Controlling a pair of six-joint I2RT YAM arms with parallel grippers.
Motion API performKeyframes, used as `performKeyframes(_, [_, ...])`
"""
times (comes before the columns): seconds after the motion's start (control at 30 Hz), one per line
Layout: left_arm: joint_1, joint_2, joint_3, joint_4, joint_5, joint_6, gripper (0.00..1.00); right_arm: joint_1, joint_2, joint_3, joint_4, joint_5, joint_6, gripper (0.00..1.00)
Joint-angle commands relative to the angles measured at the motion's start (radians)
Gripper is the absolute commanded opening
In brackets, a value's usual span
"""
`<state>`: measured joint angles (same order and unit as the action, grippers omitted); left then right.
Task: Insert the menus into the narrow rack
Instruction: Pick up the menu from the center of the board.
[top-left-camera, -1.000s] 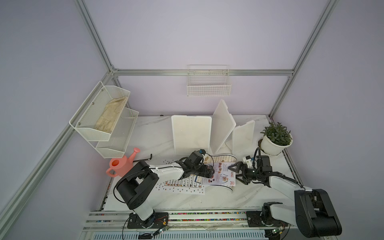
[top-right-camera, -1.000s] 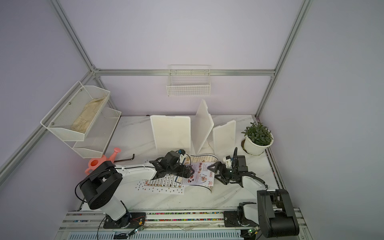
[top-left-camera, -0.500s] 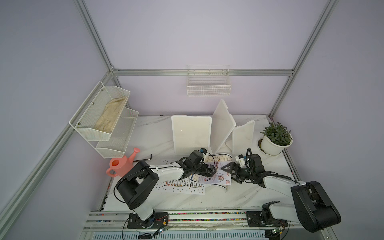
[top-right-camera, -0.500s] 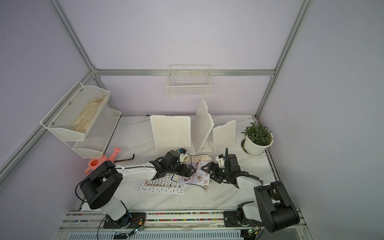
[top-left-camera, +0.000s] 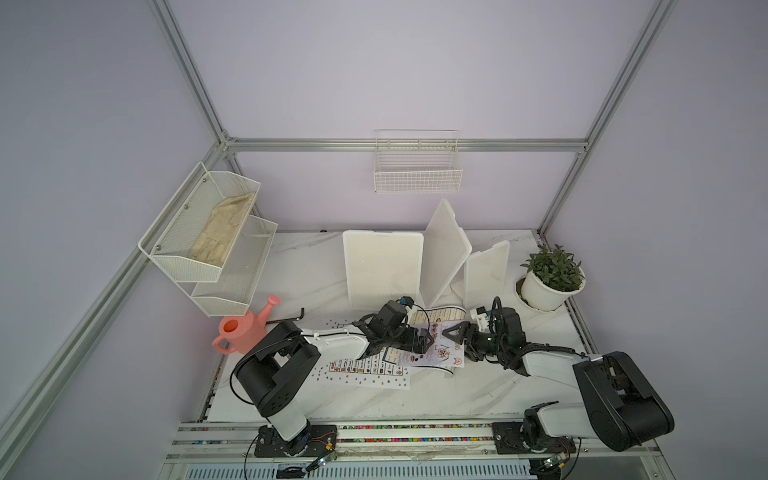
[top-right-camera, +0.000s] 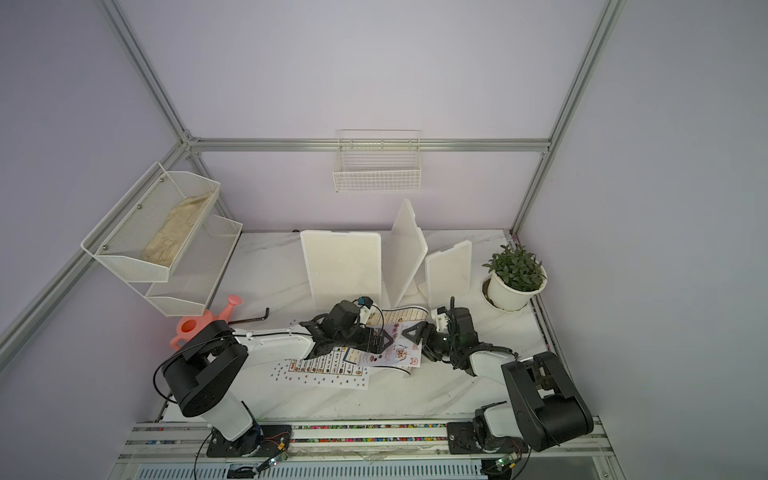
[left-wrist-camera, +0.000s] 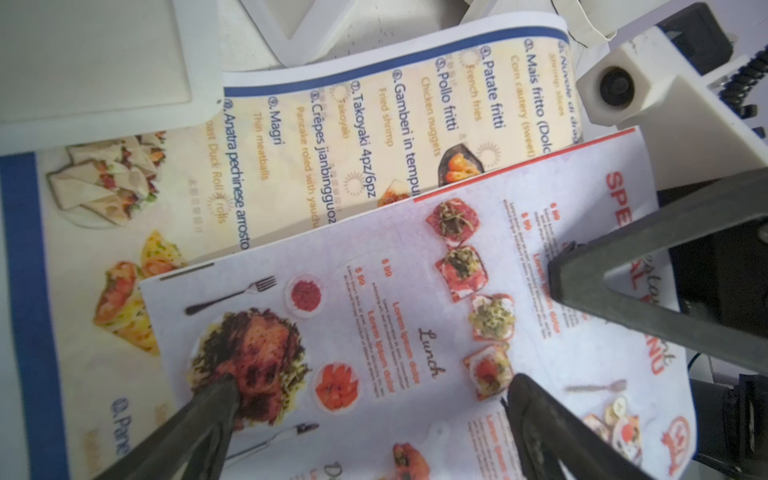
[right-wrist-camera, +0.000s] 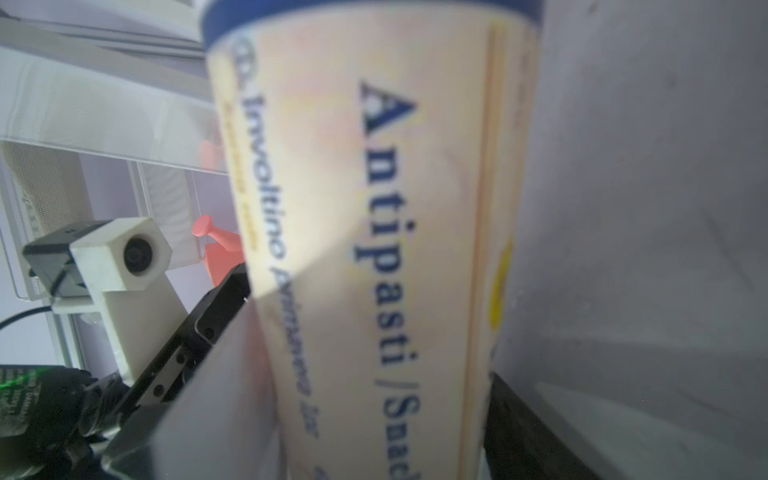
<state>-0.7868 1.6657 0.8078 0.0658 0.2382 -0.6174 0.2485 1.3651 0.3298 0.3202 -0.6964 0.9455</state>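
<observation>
Since thin, limp and slippery, grip large menu (top-left-camera: 441, 315) at curled edge toward worktop's right side; right gripper (top-left-camera: 451, 332) half-closed around it, left gripper (top-left-camera: 424, 340) open above leaflet (left-wrist-camera: 415, 324).

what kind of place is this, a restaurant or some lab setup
Most likely a lab test cell dressed as a restaurant counter: bare aluminium frame around plain walls, two robot arms bolted to a rail, and props such as printed menus on the marble-look table.

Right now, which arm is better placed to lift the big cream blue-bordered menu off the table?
Probably the right. The right gripper already straddles the curled edge of the cream blue-bordered menu, jaws either side. The left gripper hovers open above the small pale special-menu leaflet lying on it.
</observation>
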Motion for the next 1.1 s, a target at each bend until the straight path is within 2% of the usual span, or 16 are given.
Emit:
performKeyframes(0.0, [0.0, -0.074, 0.002, 0.029, -0.017, -0.015, 1.0, 0.006, -0.004, -0.021, 0.059, 0.023, 0.043, 0.71])
performKeyframes(0.23, [0.032, -0.229, -0.062, 0.003, -0.145, -0.064, 1.0, 0.006, -0.019, -0.041, 0.108, 0.031, 0.066, 0.67])
performKeyframes(0.4, [0.077, -0.313, -0.155, -0.013, -0.202, -0.157, 1.0, 0.005, -0.022, -0.051, 0.182, -0.027, 0.068, 0.66])
performKeyframes(0.57, [0.118, -0.359, -0.251, 0.043, -0.185, -0.239, 1.0, 0.005, -0.052, -0.07, 0.231, -0.07, 0.064, 0.66])
performKeyframes(0.7, [0.143, -0.384, -0.282, 0.063, -0.169, -0.252, 1.0, 0.005, -0.087, -0.074, 0.25, -0.087, 0.074, 0.65])
performKeyframes(1.07, [0.17, -0.311, -0.255, 0.054, -0.077, -0.225, 1.0, 0.005, -0.132, -0.061, 0.163, -0.064, 0.052, 0.65])
